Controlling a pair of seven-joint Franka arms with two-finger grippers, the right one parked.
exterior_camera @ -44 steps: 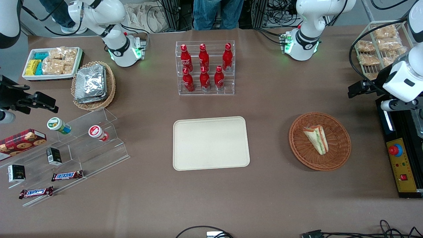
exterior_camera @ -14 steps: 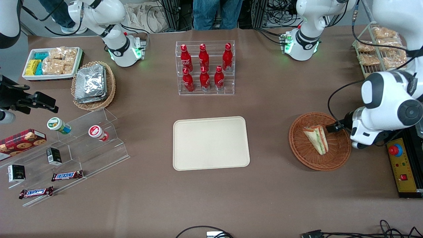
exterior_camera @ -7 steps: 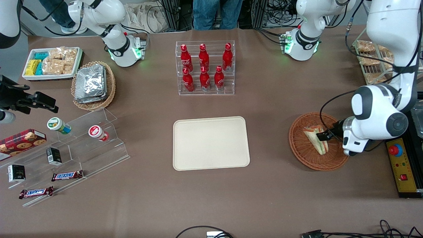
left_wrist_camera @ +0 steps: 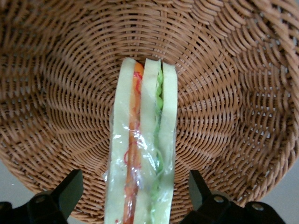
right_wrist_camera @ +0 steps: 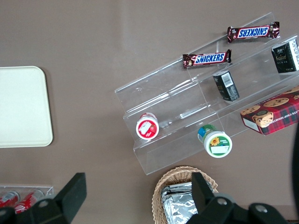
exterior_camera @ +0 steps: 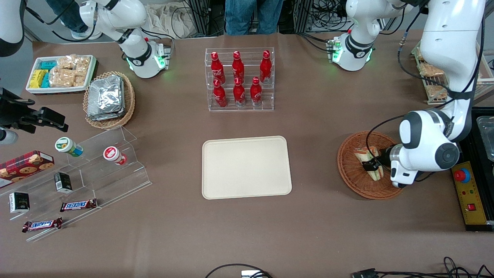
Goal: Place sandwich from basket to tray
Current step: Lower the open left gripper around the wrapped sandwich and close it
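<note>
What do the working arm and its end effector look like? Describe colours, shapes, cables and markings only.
The left arm is glossy white with rounded grey joint caps, black cables looped alongside and a green-lit base. Its end effector, over the sandwich, has black, wedge-shaped fingers.

"SNICKERS" on two chocolate bars.

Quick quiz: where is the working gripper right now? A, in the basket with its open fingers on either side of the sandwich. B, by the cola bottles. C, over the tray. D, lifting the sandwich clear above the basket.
A: the gripper is down in the basket, a finger apart from the sandwich on each side; the tray holds nothing.
</note>
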